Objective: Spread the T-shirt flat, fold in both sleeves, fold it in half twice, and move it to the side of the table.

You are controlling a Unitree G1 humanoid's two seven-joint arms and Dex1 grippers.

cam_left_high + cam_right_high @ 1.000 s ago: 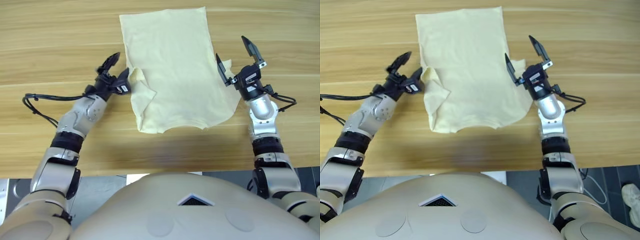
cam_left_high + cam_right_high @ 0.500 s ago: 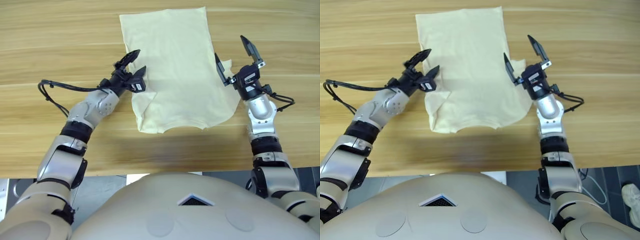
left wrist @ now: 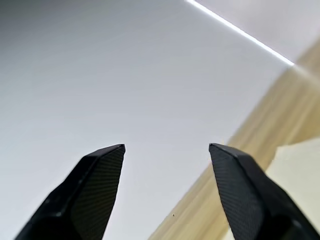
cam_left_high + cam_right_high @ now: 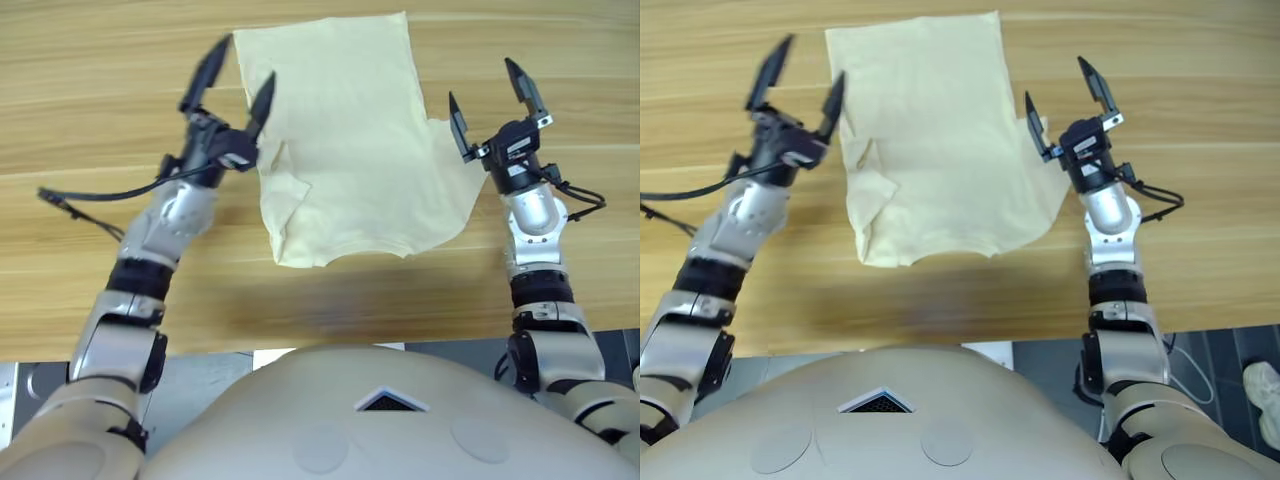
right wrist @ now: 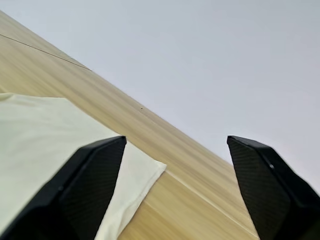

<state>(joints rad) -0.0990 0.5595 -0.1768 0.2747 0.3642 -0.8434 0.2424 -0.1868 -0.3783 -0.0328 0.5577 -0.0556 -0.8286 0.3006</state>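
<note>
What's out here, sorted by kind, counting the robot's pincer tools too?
T-shirt, pale yellow: 1
Tools, both open: 2 (left tool, right tool)
Wooden table: 1
Total: 4

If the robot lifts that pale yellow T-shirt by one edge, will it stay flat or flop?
Probably flop: the T-shirt lies thin and limp on the table, creased where its sleeve is folded in. It looks light, so a lifted edge would likely drape. Pushed, it would probably bunch rather than slide whole.
</note>
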